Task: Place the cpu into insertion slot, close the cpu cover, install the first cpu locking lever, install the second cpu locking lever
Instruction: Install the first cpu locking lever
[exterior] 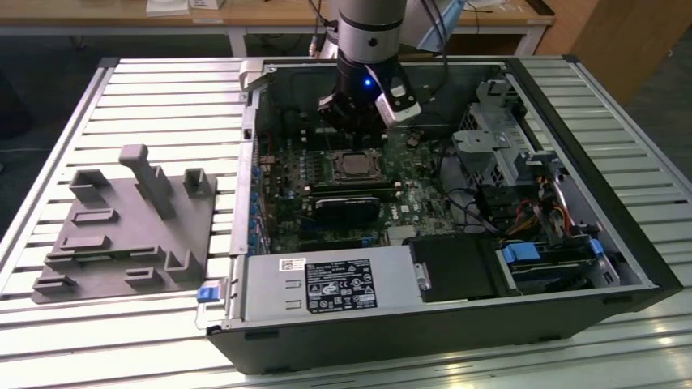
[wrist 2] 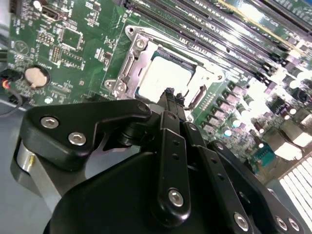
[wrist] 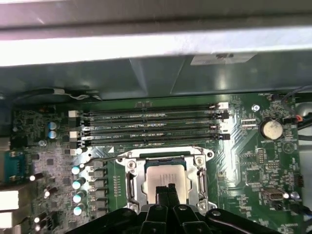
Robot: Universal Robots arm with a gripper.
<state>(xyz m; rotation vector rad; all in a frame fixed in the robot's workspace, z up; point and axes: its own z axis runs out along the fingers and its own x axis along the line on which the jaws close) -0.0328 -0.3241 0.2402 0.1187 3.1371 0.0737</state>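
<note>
Gripper: the gripper point(wrist 2: 170, 96) hangs low inside the open computer case. Its two black fingertips are pressed together and nothing is held between them.
Arm: the arm point(exterior: 368, 32) comes straight down into the case from above in the exterior view.
Cpu: the cpu point(wrist: 165, 174) lies flat directly under the gripper tips, pale metal top facing up. I cannot tell whether the tips touch it or hover just above.
Insertion slot: the insertion slot point(wrist: 163, 160) holds the cpu. Its dark inner edge shows on the side of the cpu away from the gripper.
Cpu cover: the cpu cover point(wrist: 130, 181) lies down flat around the cpu, which shows through its centre window.
Lever: a thin metal lever point(wrist: 105, 159) stands up off the board, running out from a far corner of the cover. It is not latched.
Memory slots: long black memory slots point(wrist: 151, 124) run side by side just beyond the cover, further from the gripper.
Battery: a round coin battery point(wrist 2: 36, 75) sits on the green board point(wrist 2: 83, 53), well off to one side of the gripper.
Power box: a labelled power box point(exterior: 324, 285) sits at the case's near end in the exterior view, well apart from the gripper.
Case: the case point(exterior: 454, 340) lies on its side on the slatted counter point(exterior: 162, 105).
Grey fixture: a grey fixture point(exterior: 125, 227) rests on the counter outside the case, far from the gripper, on the exterior view's left.
</note>
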